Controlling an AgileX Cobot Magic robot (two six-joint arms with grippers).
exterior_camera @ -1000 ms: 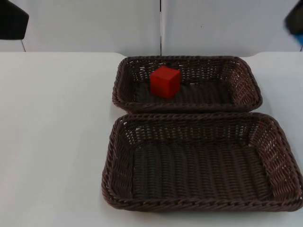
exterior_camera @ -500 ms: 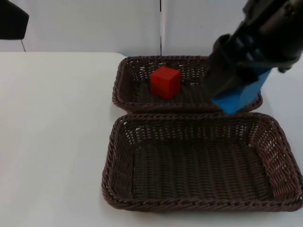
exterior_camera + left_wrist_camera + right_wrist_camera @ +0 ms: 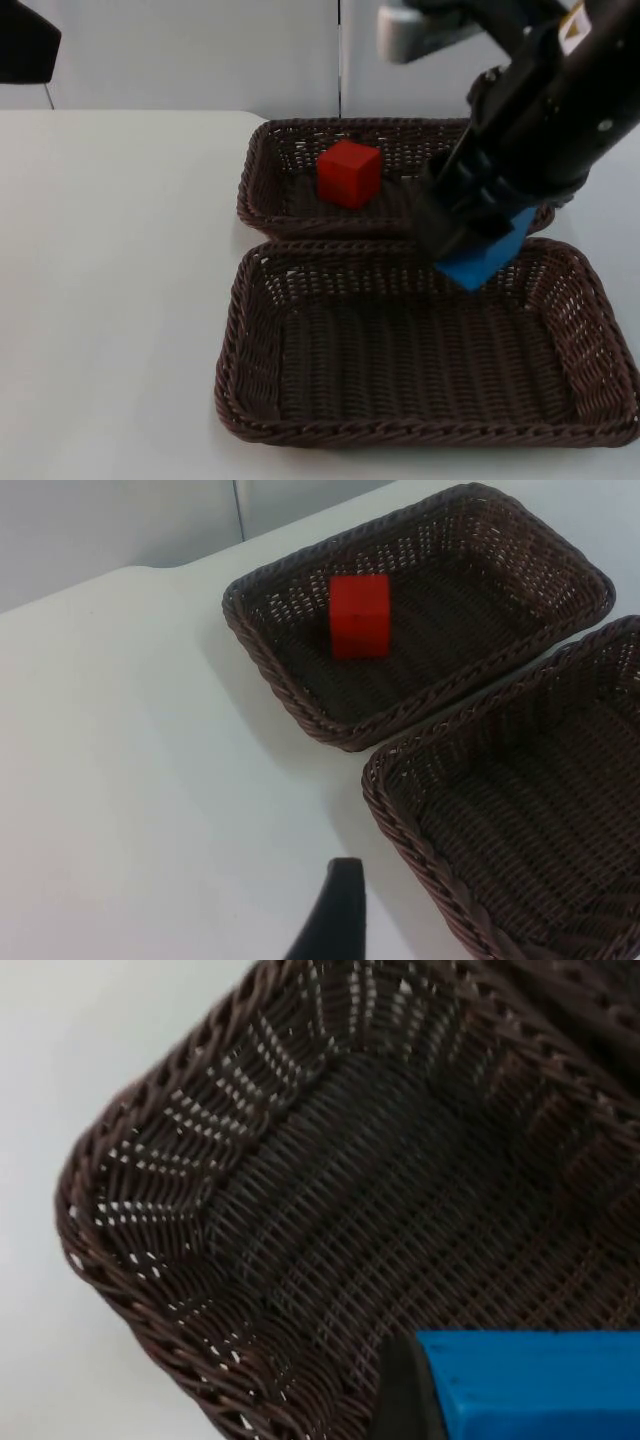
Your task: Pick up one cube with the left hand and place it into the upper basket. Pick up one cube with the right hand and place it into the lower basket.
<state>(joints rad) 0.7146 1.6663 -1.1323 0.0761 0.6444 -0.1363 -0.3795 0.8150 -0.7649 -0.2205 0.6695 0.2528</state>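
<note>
The red cube (image 3: 349, 173) lies in the left part of the upper basket (image 3: 395, 126), and it also appears as the red cube (image 3: 360, 615) in the left wrist view. My right gripper (image 3: 478, 248) is shut on a blue cube (image 3: 490, 258) and holds it above the far rim of the lower basket (image 3: 400, 430), right of the middle. The right wrist view has the blue cube (image 3: 540, 1385) hanging over the woven floor and a corner of the lower basket (image 3: 130, 1290). My left arm (image 3: 25, 40) waits at the back left, and its gripper (image 3: 335, 920) hangs over bare table.
The two brown wicker baskets stand close together, the upper basket (image 3: 300, 710) behind the lower basket (image 3: 400, 820). White table top (image 3: 110, 280) stretches to their left. The grey partition wall (image 3: 200, 50) closes the back.
My right arm came in from the upper right with the blue cube and moved down and left, from over the upper basket's right end to the lower basket's far rim. Left arm unmoved.
</note>
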